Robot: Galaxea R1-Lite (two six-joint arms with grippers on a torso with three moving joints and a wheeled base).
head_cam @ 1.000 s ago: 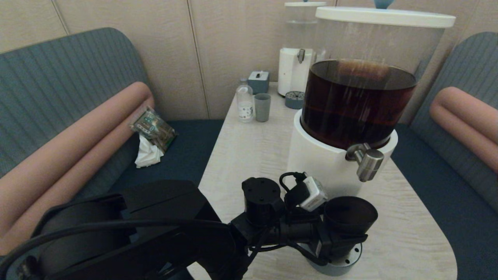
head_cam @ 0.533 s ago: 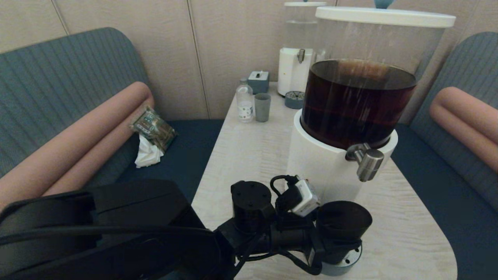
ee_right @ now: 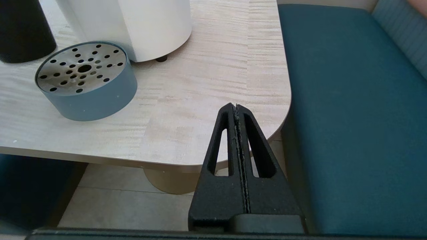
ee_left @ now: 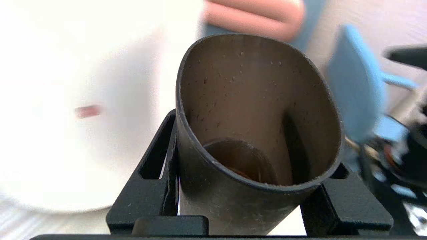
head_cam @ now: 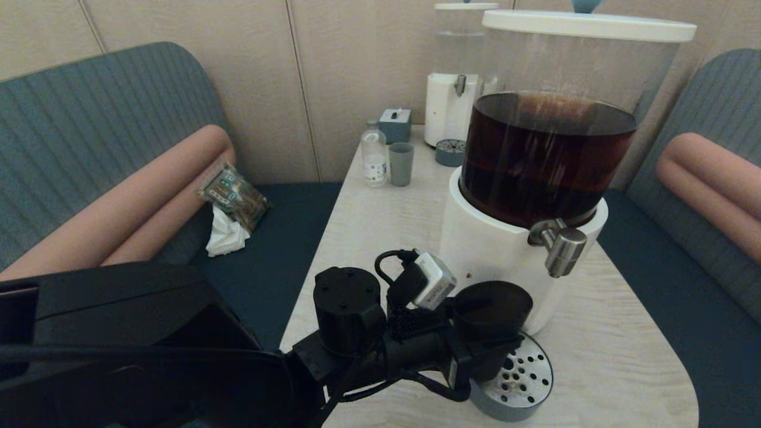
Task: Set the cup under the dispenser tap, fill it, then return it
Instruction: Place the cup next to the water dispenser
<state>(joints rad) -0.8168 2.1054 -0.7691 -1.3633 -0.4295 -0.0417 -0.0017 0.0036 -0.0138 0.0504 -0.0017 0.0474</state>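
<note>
Left hand [head_cam: 475,362] clamped on cup [head_cam: 492,309] low on its wall, held left of drip tray [head_cam: 523,380], not under tap [head_cam: 562,249]. Thin stiff tumbler, a little liquid at bottom; judged light, matte, unlikely to slip; low side grip suits. Right hand [ee_right: 237,113] pressed together, parked off near right corner of surface [head_cam: 624,356]. Pale wood-grain surface between teal benches [head_cam: 684,309]; second dispenser [head_cam: 455,89], grey tumbler [head_cam: 401,163], bottle [head_cam: 374,154] at far end.

Head looks down; wrists close; head and right wrist share drip tray [head_cam: 523,380].
</note>
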